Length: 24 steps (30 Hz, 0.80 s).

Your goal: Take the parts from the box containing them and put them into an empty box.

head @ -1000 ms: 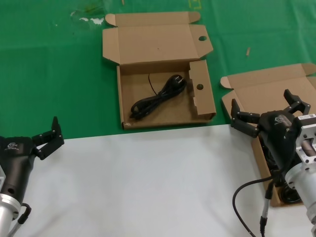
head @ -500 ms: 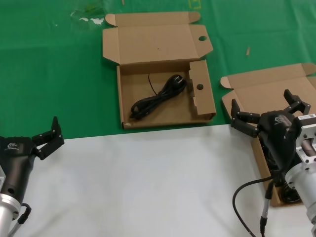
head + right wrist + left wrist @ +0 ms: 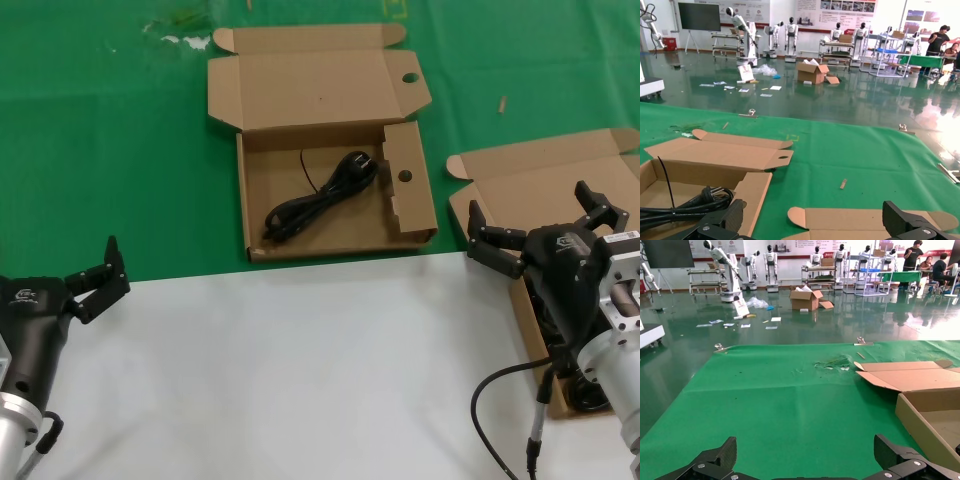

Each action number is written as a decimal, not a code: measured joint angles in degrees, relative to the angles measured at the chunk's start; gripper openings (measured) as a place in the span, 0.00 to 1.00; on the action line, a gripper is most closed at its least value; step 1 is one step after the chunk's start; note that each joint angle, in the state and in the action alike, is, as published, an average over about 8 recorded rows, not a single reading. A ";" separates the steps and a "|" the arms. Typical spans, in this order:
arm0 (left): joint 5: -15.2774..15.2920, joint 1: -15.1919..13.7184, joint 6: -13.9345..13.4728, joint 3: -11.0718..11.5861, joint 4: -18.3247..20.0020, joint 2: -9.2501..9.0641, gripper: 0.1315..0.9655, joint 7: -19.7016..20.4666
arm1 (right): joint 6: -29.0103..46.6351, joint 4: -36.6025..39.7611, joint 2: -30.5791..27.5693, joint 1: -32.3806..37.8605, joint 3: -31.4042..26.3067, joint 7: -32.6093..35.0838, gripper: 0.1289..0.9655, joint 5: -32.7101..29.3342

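From the head view I see one black looped power cable [image 3: 318,197] already in the wide shallow brown cardboard box [image 3: 410,205]. My right gripper [image 3: 540,232], fingers apart, hovers over the narrower brown cardboard box [image 3: 480,205], where more cables wait. In the left wrist view, my left gripper [image 3: 805,460] idles, fingers apart. The right wrist view shows the delivered cable beside the divider.

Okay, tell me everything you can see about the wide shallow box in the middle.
The wide box is plain brown cardboard, lying open on the green mat. Its lid is folded back flat, with tuck flaps and a round hole in its tab. An inner divider on one side has another round hole. One coiled black cable with a chunky plug lies inside. Neither pincer touches it.
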State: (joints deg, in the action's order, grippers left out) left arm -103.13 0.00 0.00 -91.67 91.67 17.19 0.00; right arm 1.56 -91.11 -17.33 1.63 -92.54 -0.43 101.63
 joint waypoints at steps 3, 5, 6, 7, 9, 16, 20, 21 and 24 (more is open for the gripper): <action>0.00 0.00 0.00 0.00 0.00 0.00 1.00 0.00 | 0.00 0.00 0.00 0.00 0.00 0.00 1.00 0.00; 0.00 0.00 0.00 0.00 0.00 0.00 1.00 0.00 | 0.00 0.00 0.00 0.00 0.00 0.00 1.00 0.00; 0.00 0.00 0.00 0.00 0.00 0.00 1.00 0.00 | 0.00 0.00 0.00 0.00 0.00 0.00 1.00 0.00; 0.00 0.00 0.00 0.00 0.00 0.00 1.00 0.00 | 0.00 0.00 0.00 0.00 0.00 0.00 1.00 0.00; 0.00 0.00 0.00 0.00 0.00 0.00 1.00 0.00 | 0.00 0.00 0.00 0.00 0.00 0.00 1.00 0.00; 0.00 0.00 0.00 0.00 0.00 0.00 1.00 0.00 | 0.00 0.00 0.00 0.00 0.00 0.00 1.00 0.00; 0.00 0.00 0.00 0.00 0.00 0.00 1.00 0.00 | 0.00 0.00 0.00 0.00 0.00 0.00 1.00 0.00; 0.00 0.00 0.00 0.00 0.00 0.00 1.00 0.00 | 0.00 0.00 0.00 0.00 0.00 0.00 1.00 0.00; 0.00 0.00 0.00 0.00 0.00 0.00 1.00 0.00 | 0.00 0.00 0.00 0.00 0.00 0.00 1.00 0.00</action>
State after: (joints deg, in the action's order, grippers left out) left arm -103.13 0.00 0.00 -91.67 91.67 17.19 0.00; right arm 1.56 -91.11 -17.33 1.63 -92.54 -0.43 101.63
